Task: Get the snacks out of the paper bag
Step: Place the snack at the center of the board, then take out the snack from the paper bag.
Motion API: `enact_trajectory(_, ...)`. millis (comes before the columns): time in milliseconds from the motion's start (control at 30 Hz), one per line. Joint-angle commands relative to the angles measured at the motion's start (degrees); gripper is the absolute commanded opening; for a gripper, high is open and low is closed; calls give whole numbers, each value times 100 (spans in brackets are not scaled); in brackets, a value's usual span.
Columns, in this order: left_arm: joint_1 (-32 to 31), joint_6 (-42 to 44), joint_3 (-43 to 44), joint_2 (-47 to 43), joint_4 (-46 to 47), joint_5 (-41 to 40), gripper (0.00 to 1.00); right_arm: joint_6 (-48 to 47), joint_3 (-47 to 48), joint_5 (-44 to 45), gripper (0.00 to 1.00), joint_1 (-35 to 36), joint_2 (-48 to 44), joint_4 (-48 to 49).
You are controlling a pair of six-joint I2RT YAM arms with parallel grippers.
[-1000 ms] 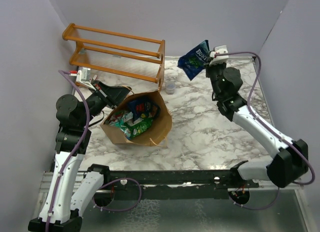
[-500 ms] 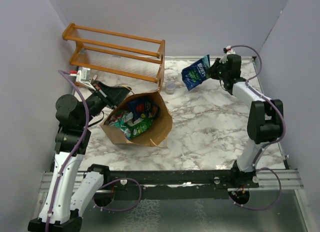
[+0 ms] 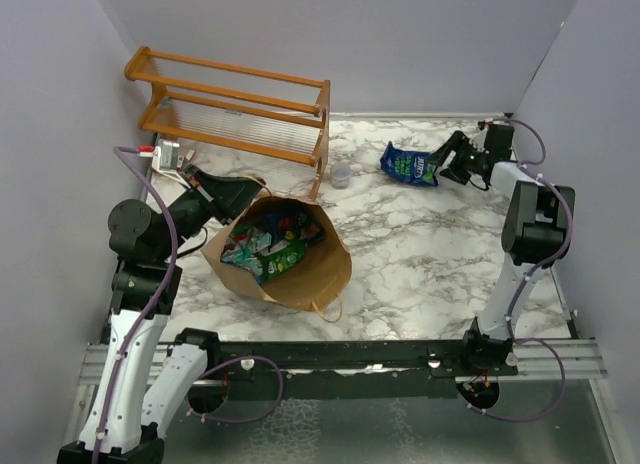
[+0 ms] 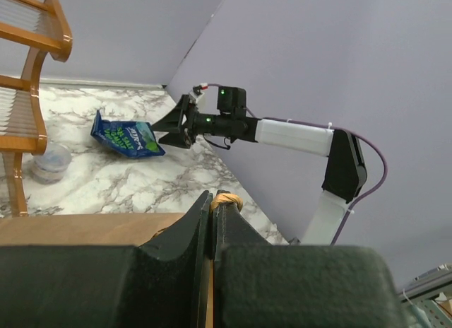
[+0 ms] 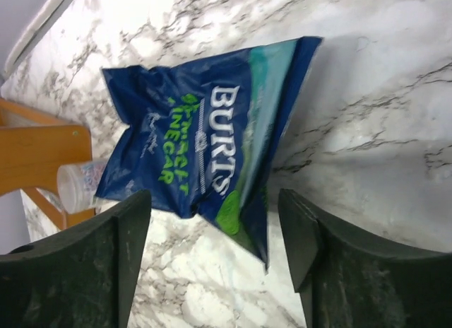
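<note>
The brown paper bag (image 3: 310, 274) lies tilted on the marble table with its mouth open. Several blue and green snacks (image 3: 265, 246) show inside it. My left gripper (image 3: 252, 192) is shut on the bag's twisted paper handle (image 4: 227, 200) at the far rim. One blue snack packet (image 3: 408, 164) lies flat on the table at the back right, also seen in the right wrist view (image 5: 205, 141) and the left wrist view (image 4: 127, 136). My right gripper (image 3: 447, 166) stands open right beside it, its fingers spread either side of the packet's near end without touching it (image 5: 214, 201).
An orange wooden rack (image 3: 235, 109) stands at the back left. A small clear cup (image 3: 341, 174) sits by its right post, between rack and packet. Purple walls close the table on three sides, and the right arm reaches along the right wall.
My right arm came down to the table at the back right and opened, and the blue packet left its grip and now lies flat. The bag shifted slightly toward the front.
</note>
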Motion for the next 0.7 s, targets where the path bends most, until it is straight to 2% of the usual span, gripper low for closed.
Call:
enact_trajectory(0, -19, -173, -197, -296, 826, 439, 0, -425, -56, 83, 75, 117, -790, -455)
enact_trajectory(100, -19, -174, -353, -412, 960, 500, 0, -669, -234, 246, 78, 117, -1388, -582)
enact_trajectory(267, -19, -200, -531, -493, 1090, 499, 0, -723, -895, -367, 78, 435, -2566, -112)
enact_trajectory(400, -24, -205, -495, -516, 1044, 463, 0, -1420, -930, -30, 78, 1420, -3432, -289)
enact_trajectory(500, -23, -171, -391, -533, 903, 414, 0, -1902, -1210, 15, 78, 2266, -4122, 54)
enact_trajectory(567, -23, -146, -348, -537, 856, 389, 0, -2201, -1527, -328, 77, 2756, -4534, 495)
enact_trajectory(667, -26, 49, -168, -484, 618, 310, 0, -2377, -1908, -1420, 75, 3123, -4922, 1237)
